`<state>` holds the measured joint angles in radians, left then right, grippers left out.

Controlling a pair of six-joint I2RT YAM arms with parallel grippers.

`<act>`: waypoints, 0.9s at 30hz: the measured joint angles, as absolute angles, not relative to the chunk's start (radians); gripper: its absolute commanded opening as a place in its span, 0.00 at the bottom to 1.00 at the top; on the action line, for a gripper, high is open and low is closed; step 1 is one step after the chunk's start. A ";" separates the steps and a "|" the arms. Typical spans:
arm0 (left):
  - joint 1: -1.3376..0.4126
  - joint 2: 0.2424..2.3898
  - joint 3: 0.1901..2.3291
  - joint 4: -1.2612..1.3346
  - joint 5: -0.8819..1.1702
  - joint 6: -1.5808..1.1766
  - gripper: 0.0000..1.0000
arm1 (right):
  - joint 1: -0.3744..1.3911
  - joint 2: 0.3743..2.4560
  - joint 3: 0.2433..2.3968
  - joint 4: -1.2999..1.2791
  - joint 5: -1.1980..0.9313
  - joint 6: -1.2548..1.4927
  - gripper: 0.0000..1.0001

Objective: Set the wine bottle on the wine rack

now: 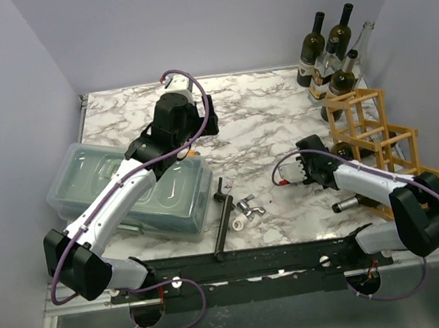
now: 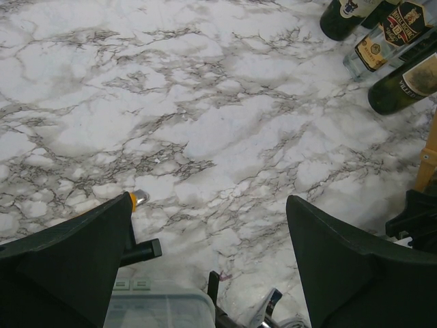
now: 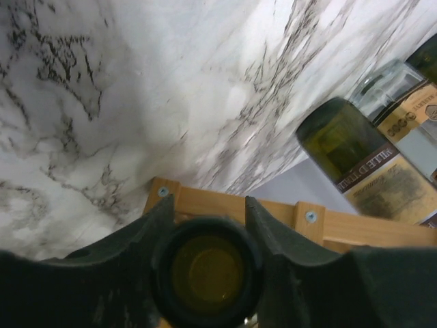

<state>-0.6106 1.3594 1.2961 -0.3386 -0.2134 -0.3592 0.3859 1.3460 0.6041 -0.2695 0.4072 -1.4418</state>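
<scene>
The wine bottle (image 1: 345, 150) lies in a middle cell of the light-brown wooden wine rack (image 1: 376, 123) at the table's right. In the right wrist view I look straight at its dark mouth (image 3: 208, 273), with a rack bar (image 3: 273, 208) behind it. My right gripper (image 1: 330, 157) (image 3: 208, 205) is opening around the bottle's neck, one finger on each side. My left gripper (image 1: 202, 126) (image 2: 208, 201) hangs open above bare marble at the centre back, holding nothing.
Several other bottles (image 1: 334, 52) (image 2: 396, 34) (image 3: 362, 154) stand at the back right behind the rack. Another bottle's neck (image 1: 346, 205) sticks out of a lower cell. A clear lidded bin (image 1: 133, 187) lies under the left arm. A corkscrew (image 1: 246, 209) and a black bar (image 1: 222, 216) lie near the front.
</scene>
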 measured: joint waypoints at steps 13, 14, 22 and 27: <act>-0.580 1.359 1.306 -0.340 -0.212 -0.359 0.95 | 0.453 1.168 0.578 -0.313 0.360 -1.413 0.92; -0.573 1.360 1.306 -0.340 -0.211 -0.359 0.95 | 0.467 1.150 0.577 -0.319 0.349 -1.410 0.95; -0.539 1.374 1.313 -0.340 -0.198 -0.355 0.99 | 0.585 0.970 0.562 -0.384 0.248 -1.358 1.00; -0.533 1.377 1.313 -0.339 -0.172 -0.338 0.99 | 0.641 0.835 0.562 -0.369 0.123 -1.232 1.00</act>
<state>-0.5331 1.3773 1.3132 -0.3386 -0.1719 -0.3378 0.6411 0.8349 0.5617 -0.3691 0.1230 -1.2320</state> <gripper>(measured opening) 0.986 0.998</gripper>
